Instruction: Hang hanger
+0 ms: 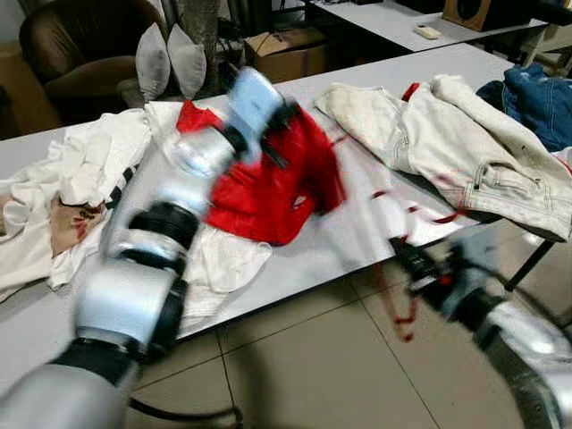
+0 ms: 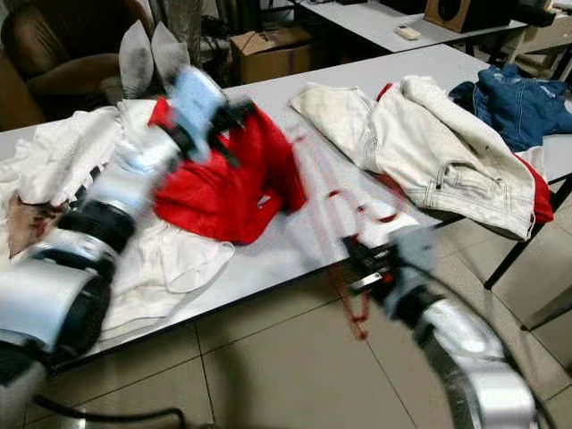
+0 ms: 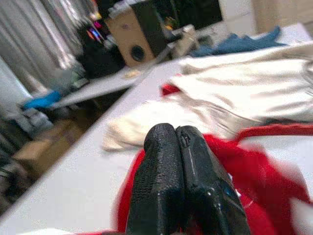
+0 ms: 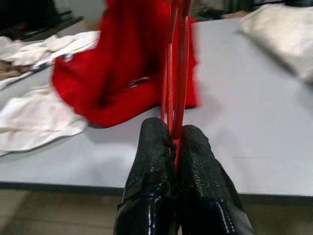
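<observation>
A thin red wire hanger (image 4: 177, 58) is pinched between the fingers of my right gripper (image 4: 172, 134), which is shut on it. That gripper (image 1: 416, 264) is at the table's front edge, and the hanger (image 1: 407, 313) shows as blurred red lines rising over the tabletop and trailing below the gripper. My left gripper (image 3: 175, 129) has its fingers pressed together. It reaches over the table (image 1: 340, 241) and holds up a red garment (image 1: 268, 192). Both arms are motion-blurred.
A cream jacket (image 1: 465, 152) lies on the table's right part, with blue denim (image 1: 541, 98) beyond it. White clothes (image 1: 80, 170) are heaped at the left. Behind the table stand a cardboard box (image 1: 286, 49) and a dark armchair (image 1: 80, 45). Tiled floor (image 1: 304, 366) lies in front.
</observation>
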